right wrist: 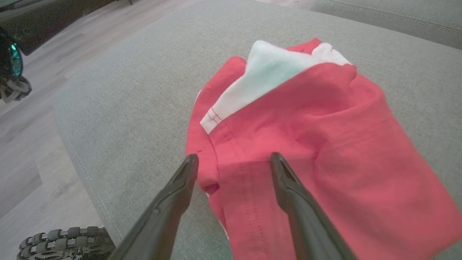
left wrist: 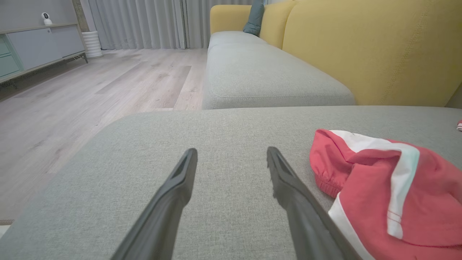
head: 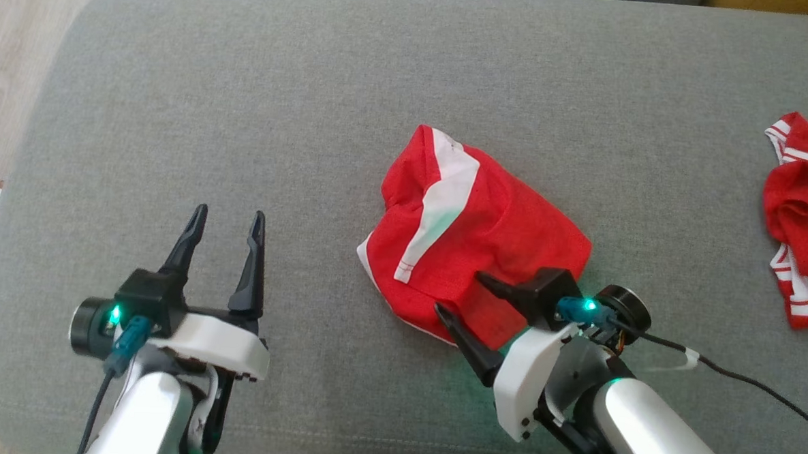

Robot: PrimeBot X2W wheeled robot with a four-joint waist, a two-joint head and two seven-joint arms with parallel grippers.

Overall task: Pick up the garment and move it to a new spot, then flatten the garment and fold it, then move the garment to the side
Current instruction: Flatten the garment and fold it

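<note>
The red garment lies bunched on the grey cushion, its near hem straddled by the spread jaws of the right gripper, which hold nothing. The left gripper hovers, its jaws also apart and empty, the cloth off to their right. It looks light, soft and floppy; I'd pinch the stitched hem just ahead of the right fingertips. Bare cushion stretches ahead of the left jaws, its rounded edge dropping to the floor.
</note>
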